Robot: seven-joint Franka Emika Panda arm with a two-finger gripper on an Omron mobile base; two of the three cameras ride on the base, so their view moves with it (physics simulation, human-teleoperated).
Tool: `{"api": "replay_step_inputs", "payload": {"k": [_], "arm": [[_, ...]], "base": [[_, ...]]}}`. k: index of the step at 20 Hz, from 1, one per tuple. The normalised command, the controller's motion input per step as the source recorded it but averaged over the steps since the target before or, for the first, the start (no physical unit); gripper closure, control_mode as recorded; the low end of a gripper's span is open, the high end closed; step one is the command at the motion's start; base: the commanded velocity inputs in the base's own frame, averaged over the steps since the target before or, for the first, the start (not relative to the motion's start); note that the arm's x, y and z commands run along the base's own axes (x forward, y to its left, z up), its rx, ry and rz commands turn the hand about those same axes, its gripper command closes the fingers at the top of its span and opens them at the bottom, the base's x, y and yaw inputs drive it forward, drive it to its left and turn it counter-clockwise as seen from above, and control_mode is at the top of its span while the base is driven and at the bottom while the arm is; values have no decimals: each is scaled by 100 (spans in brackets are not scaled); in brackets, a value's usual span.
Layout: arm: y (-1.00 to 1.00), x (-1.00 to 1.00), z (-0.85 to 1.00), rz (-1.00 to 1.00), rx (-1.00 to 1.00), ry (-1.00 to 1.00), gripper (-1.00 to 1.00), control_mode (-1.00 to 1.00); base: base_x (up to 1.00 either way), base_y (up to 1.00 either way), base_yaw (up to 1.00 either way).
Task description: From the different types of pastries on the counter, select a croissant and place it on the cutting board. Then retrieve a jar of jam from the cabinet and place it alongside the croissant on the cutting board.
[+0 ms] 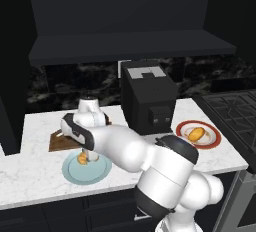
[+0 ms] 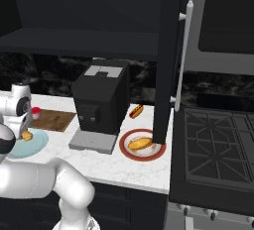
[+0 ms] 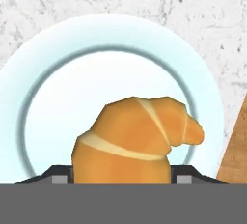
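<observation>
Tabletop (image 1: pixel 30 166): white marble look, grey veining, smooth. Plate (image 3: pixel 38 73) under the hand: pale blue, glossy, ceramic look. Croissant (image 3: pixel 135 136) at the hand: golden-brown, smooth sheen with pale seams. Board (image 3: pixel 236 155) just beside the plate: brown wood grain, matt. Coffee machine (image 1: pixel 149 98) past the board: black, matt, plastic look with a grey top panel. Cabinet (image 1: pixel 125 16) above: near-black, matt. Arm shell: white, glossy plastic.
</observation>
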Motion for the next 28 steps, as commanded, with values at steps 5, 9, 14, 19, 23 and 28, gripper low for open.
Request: {"api": "replay_step_inputs", "payload": {"k": [5, 9, 14, 19, 23, 28], "arm": [[0, 0, 35, 0, 0, 1, 100, -100], [-5, 2, 27, 0, 0, 0, 100, -100], [-32, 3, 6, -5, -1, 0, 100, -100], [-14, 37, 1, -8, 0, 0, 100, -100], [0, 49, 8, -12, -1, 0, 100, -100], [0, 47, 10, -12, -2, 0, 100, -100]], "base": [[0, 0, 0], [0, 0, 0], [0, 0, 0], [0, 0, 0], [0, 0, 0], [0, 0, 0]]}}
